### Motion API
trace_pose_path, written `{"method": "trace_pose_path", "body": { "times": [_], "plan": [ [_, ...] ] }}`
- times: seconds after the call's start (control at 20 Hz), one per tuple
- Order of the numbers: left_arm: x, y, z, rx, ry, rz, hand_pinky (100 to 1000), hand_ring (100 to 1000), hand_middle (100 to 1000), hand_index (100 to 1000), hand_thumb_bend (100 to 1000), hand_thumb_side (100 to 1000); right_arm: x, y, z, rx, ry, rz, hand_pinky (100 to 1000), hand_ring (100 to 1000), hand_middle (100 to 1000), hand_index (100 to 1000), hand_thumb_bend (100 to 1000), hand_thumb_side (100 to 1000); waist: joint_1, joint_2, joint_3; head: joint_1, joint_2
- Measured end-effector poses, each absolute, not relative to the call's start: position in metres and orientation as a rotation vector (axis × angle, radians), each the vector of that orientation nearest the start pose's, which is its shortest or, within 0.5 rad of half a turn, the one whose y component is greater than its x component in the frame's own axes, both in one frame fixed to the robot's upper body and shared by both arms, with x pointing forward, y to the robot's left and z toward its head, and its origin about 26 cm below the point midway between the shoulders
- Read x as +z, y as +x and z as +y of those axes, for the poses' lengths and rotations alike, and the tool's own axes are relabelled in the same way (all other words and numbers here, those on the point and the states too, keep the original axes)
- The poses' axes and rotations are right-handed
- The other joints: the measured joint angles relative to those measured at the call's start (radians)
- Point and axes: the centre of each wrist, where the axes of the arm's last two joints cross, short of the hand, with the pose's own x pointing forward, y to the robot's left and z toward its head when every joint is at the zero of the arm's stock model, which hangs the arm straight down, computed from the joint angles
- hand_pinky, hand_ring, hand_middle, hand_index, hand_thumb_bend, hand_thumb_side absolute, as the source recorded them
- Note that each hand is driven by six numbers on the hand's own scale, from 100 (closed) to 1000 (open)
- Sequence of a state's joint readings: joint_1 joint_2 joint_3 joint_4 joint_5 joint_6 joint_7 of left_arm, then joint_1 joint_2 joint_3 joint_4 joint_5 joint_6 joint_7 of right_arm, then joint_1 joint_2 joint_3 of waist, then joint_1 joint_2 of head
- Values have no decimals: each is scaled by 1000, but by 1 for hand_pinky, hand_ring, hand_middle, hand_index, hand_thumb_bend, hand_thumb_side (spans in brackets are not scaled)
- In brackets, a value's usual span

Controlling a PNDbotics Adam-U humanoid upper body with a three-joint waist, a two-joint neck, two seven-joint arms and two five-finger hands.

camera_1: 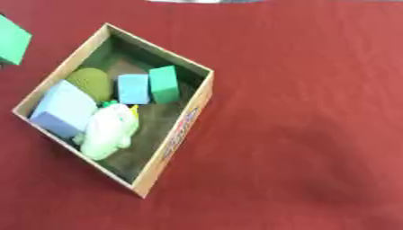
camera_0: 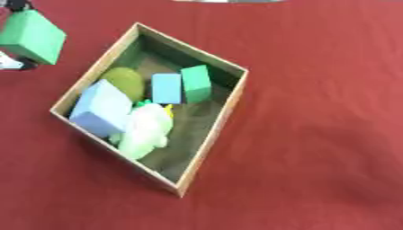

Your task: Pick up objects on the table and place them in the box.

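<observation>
An open cardboard box point(camera_0: 214, 128) stands askew on the red tablecloth. Inside lie a large light-blue block point(camera_0: 100, 108), an olive round thing point(camera_0: 126, 81), a small blue block point(camera_0: 166, 88), a small green block point(camera_0: 196, 83) and a pale white-green soft thing point(camera_0: 145, 130). At the upper left edge, outside the box, a big green block point(camera_0: 31, 36) is held by my left hand point(camera_0: 15, 64). Only dark and whitish bits of that hand show above and below the block. My right hand shows in no view.
The red cloth point(camera_0: 315, 134) stretches wide to the right of and below the box, with nothing on it. A pale strip point(camera_0: 228, 1) shows at the far top edge.
</observation>
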State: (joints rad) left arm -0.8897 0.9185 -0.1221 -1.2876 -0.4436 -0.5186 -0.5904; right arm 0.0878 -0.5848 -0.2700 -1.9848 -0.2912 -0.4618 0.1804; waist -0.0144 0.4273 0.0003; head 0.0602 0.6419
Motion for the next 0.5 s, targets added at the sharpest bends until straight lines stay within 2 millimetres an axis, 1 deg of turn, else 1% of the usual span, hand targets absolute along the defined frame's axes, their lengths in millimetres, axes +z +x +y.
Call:
{"method": "trace_pose_path", "body": {
  "times": [0.25,0.4,0.5],
  "plan": [
    [349,392,346,-1918,857,-1842,738,608,430,663,143,100,164,238,-392,543,-244,-2355,999,1000,559,818,100,470,0,-7,1,18,0],
    [348,387,321,-1979,782,-1905,742,607,431,669,103,100,164,238,-392,542,-243,-2357,999,1000,559,818,100,470,0,-9,2,31,0],
    [347,385,304,-2010,720,-1938,743,609,436,674,100,100,164,239,-392,542,-240,-2358,999,1000,559,818,100,470,0,-13,5,38,0]
  ]
}}
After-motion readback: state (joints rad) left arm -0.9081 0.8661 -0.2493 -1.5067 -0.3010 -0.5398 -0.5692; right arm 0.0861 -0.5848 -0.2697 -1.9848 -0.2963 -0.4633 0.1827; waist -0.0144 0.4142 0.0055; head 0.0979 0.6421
